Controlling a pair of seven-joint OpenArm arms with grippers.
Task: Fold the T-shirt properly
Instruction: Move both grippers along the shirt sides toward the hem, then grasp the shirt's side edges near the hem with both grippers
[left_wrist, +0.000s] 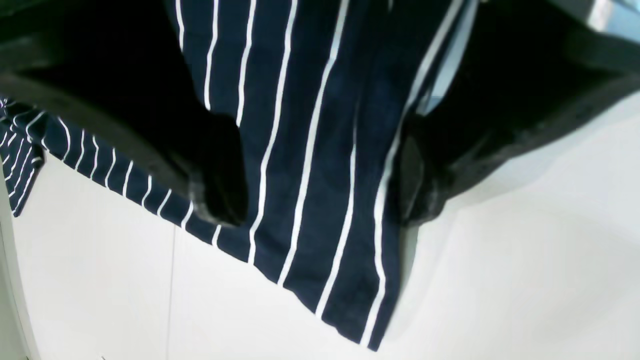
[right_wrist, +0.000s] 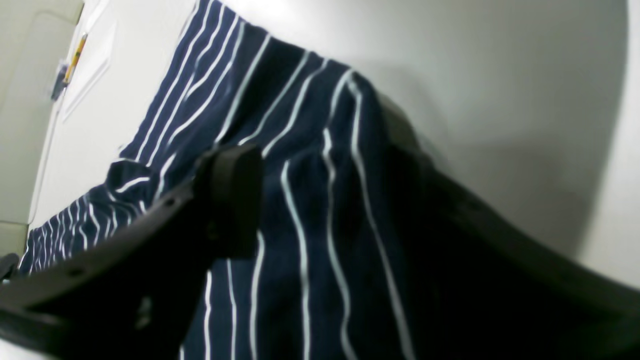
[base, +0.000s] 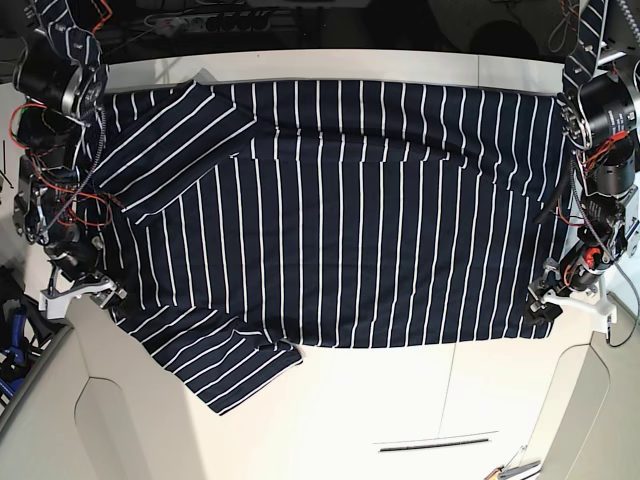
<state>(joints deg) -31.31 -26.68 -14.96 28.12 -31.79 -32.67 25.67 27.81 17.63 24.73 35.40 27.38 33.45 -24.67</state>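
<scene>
T-shirt (base: 340, 220) spread flat on white table (base: 400, 420)

No readable text, label, brand or number in any view.

T-shirt (base: 340, 220): dark navy with thin white stripes, spread mostly flat across the white counter (base: 400, 410), filling nearly its full width in the base view. Stripes run front to back over the body. One sleeve at that view's upper left is folded in over the body, its stripes lying diagonal. Another flap sticks out at the lower left, past the shirt's front edge, also with slanted stripes. A shallow crease crosses the upper right area. In the left wrist view a corner of the fabric (left_wrist: 320, 200) lies on the counter; in the right wrist view the cloth (right_wrist: 310, 210) humps up in loose folds.
</scene>
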